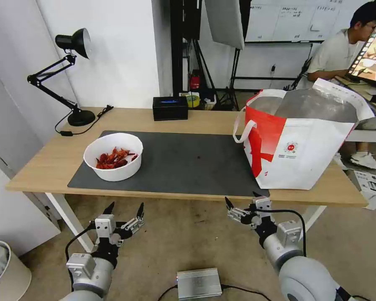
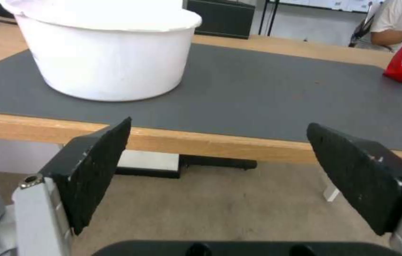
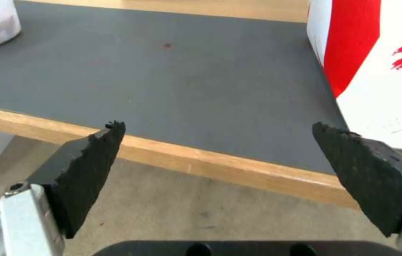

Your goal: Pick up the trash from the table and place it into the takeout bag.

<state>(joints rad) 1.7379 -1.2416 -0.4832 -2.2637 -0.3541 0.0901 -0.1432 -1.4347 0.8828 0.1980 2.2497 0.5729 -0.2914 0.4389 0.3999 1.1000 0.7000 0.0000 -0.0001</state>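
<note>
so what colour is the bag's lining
Silver foil, seen inside the open top of the bag; the head view shows it best.

Table [image 1: 41,165] carrying a mat and four things.

A dark grey mat [image 1: 188,163] is lying along the middle of the light-wood top, reaching almost to the near edge. A white bowl [image 1: 113,156] of red shells is sitting on the mat's left part, and a red-and-white bag [image 1: 298,138] is standing upright at the right end, its base partly on the mat's right edge and partly on bare wood. A black box [image 1: 170,108] is resting on the wood behind the mat, near the far edge. A black lamp [image 1: 72,79] is standing at the far left corner, its cord [image 1: 81,130] trailing over the wood beside the base.
</note>
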